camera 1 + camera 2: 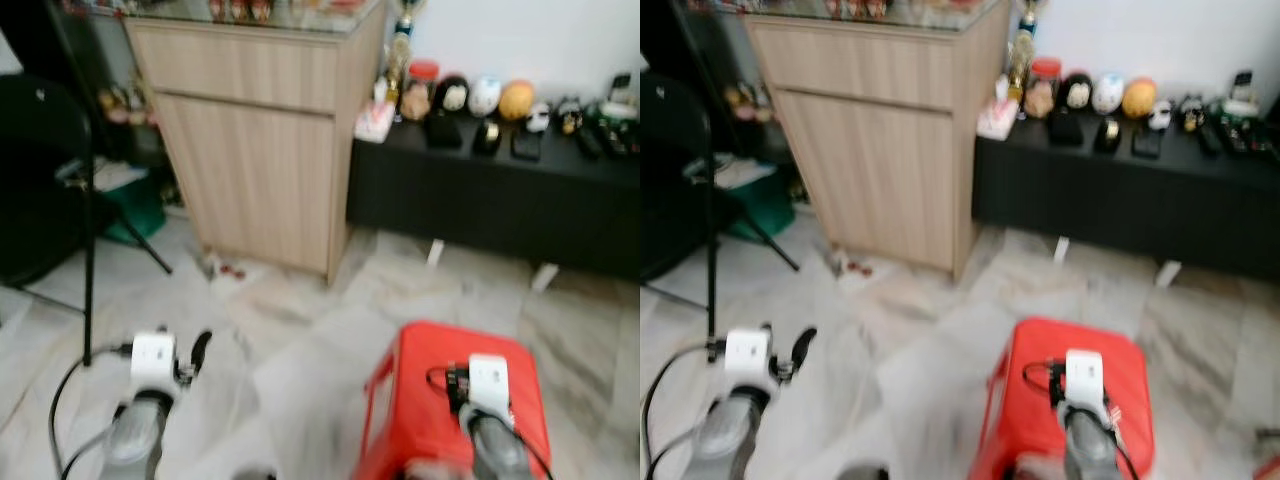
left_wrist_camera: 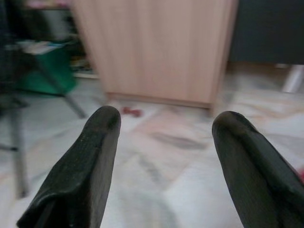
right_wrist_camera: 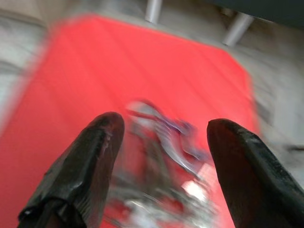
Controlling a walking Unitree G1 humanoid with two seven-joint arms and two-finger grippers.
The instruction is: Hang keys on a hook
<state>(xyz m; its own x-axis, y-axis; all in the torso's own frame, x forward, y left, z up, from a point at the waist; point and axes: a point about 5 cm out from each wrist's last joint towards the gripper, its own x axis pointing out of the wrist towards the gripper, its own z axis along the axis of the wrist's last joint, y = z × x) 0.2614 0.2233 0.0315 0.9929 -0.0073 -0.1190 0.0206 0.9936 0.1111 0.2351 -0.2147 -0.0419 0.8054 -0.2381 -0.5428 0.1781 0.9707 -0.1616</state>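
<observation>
None of the task done yet, judging by how things lie. Keys (image 3: 166,156) resting in a blurred silvery bunch on top of the red stool (image 1: 425,385), unlifted, between and just beyond the black fingers (image 3: 83,161). Right gripper (image 3: 164,142) poised above the stool top, fingers spread wide apart, clamped on nothing. Left gripper (image 2: 164,142) held low over the marble floor (image 1: 300,330), fingers likewise spread and empty, pointed toward the wooden cabinet (image 1: 255,130). Left to do: closing on the keys, lifting, finding a hook and hanging them. No hook to be made out. Small ornaments crowded on the black low sideboard (image 1: 480,190). No readable writing, brand or label; too blurred to tell.
</observation>
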